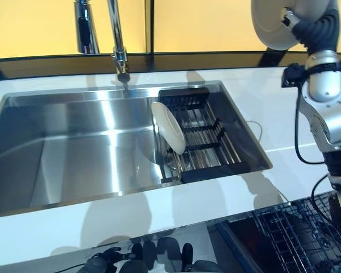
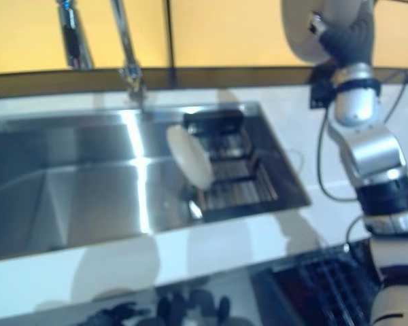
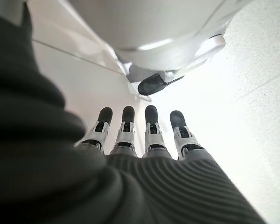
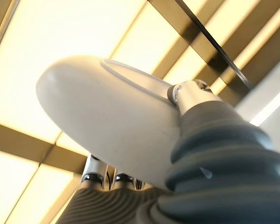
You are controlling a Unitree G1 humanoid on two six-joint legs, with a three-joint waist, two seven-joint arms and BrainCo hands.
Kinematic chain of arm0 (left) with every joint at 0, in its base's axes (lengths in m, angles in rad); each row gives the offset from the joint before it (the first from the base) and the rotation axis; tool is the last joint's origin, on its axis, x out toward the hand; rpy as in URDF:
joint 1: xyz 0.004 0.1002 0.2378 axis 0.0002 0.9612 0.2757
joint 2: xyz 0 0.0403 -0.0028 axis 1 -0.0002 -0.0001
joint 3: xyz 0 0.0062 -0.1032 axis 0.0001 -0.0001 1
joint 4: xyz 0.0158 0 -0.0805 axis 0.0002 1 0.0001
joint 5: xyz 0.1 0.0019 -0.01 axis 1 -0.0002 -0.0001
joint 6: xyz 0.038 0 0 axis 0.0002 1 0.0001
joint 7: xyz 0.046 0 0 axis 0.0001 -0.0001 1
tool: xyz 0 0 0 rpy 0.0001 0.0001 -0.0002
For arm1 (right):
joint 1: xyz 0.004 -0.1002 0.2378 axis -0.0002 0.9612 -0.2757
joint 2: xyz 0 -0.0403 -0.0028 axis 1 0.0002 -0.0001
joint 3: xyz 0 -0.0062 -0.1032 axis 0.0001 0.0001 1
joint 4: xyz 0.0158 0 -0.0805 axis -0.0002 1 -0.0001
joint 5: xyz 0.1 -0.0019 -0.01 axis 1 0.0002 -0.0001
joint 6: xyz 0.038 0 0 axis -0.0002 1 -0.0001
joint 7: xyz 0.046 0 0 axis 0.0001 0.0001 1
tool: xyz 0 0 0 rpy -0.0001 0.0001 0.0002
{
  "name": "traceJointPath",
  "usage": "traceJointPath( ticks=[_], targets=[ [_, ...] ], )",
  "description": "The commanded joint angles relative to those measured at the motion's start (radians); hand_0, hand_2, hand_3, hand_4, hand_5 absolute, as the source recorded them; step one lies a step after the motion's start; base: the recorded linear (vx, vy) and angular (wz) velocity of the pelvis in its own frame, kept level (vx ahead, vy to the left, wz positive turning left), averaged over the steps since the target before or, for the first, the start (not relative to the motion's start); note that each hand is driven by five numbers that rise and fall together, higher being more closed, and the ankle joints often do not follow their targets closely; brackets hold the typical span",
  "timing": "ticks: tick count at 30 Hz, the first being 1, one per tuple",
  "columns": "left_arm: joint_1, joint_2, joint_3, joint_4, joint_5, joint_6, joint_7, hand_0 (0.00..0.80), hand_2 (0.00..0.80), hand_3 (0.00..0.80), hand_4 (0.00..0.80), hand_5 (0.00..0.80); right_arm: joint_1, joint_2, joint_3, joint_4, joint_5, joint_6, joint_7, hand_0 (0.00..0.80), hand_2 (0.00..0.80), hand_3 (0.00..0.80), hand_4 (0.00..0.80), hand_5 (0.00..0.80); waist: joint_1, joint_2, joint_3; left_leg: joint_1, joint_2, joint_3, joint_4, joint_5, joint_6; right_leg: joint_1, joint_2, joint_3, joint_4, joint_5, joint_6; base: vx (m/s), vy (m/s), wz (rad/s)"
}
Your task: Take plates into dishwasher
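Observation:
My right hand (image 1: 314, 25) is raised high at the back right, above the counter, and is shut on a white plate (image 1: 271, 23). In the right wrist view its thumb (image 4: 189, 93) lies over the rim of that plate (image 4: 107, 121) and its fingers (image 4: 95, 179) curl beneath it. A second white plate (image 1: 168, 127) stands on edge at the left end of the black dish rack (image 1: 213, 145) inside the steel sink (image 1: 74, 153). My left hand (image 3: 151, 133) hangs low in front of the counter with straight fingers and holds nothing.
A chrome faucet (image 1: 118, 40) rises behind the sink. The white counter (image 1: 159, 210) surrounds the sink. The dishwasher's wire rack (image 1: 290, 227) is pulled out at the lower right, below the counter edge.

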Motion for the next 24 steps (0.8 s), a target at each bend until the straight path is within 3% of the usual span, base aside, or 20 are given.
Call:
traceJointPath(
  ticks=[1,7,11,17,19,24],
  targets=[
    [-0.018,0.006,0.004,0.047,0.062,-0.028,-0.004,0.000,0.000,0.000,0.000,0.000,0.077,-0.034,-0.124,-0.057,-0.017,-0.129,-0.051,0.800,0.800,0.800,0.800,0.800,-0.019,-0.013,-0.042,0.011,-0.063,0.044,0.013,-0.079,0.094,-0.079,-0.062,0.038,0.127,0.053,0.106,-0.059,0.118,-0.37],
    [-0.022,0.017,0.003,0.041,0.089,-0.012,0.004,0.000,0.000,0.000,0.000,0.000,0.242,-0.007,-0.239,-0.160,-0.034,-0.189,-0.060,0.800,0.800,0.800,0.800,0.800,-0.065,-0.020,-0.012,0.026,-0.064,0.090,0.004,-0.096,0.092,-0.159,-0.078,0.032,0.118,0.155,0.130,-0.052,0.074,-0.46],
    [-0.034,0.040,0.030,0.044,0.079,-0.004,0.007,0.000,0.000,0.000,0.000,0.000,0.342,-0.011,-0.291,-0.218,-0.019,-0.225,0.000,0.800,0.800,0.800,0.800,0.800,-0.083,-0.017,-0.005,0.028,-0.044,0.146,0.004,-0.090,0.096,-0.177,-0.104,-0.005,0.175,0.165,0.131,-0.089,0.028,-0.52],
    [-0.040,0.049,0.046,0.068,0.066,-0.041,0.027,0.000,0.000,0.000,0.000,0.000,0.462,0.000,-0.331,-0.256,0.016,-0.275,0.058,0.800,0.800,0.800,0.800,0.800,-0.088,-0.014,-0.024,0.001,-0.018,0.204,0.014,-0.079,0.105,-0.115,-0.116,-0.020,0.214,0.094,0.109,-0.120,-0.054,-0.30],
    [-0.041,0.049,0.047,0.074,0.052,-0.055,0.036,0.000,0.000,0.000,0.000,0.000,0.492,0.012,-0.337,-0.257,0.009,-0.295,0.067,0.800,0.800,0.800,0.800,0.800,-0.089,-0.018,-0.036,-0.003,-0.013,0.220,0.017,-0.081,0.103,-0.068,-0.105,-0.027,0.174,0.040,0.107,-0.097,-0.154,-0.88],
    [-0.038,0.049,0.062,0.063,0.039,-0.055,0.035,0.000,0.000,0.000,0.000,0.000,0.538,0.034,-0.342,-0.248,0.001,-0.289,0.073,0.800,0.800,0.800,0.800,0.800,-0.089,-0.028,-0.053,0.002,0.002,0.235,0.013,-0.077,0.088,-0.040,-0.077,-0.034,0.103,0.015,0.109,-0.038,-0.206,-0.68]
  ],
)
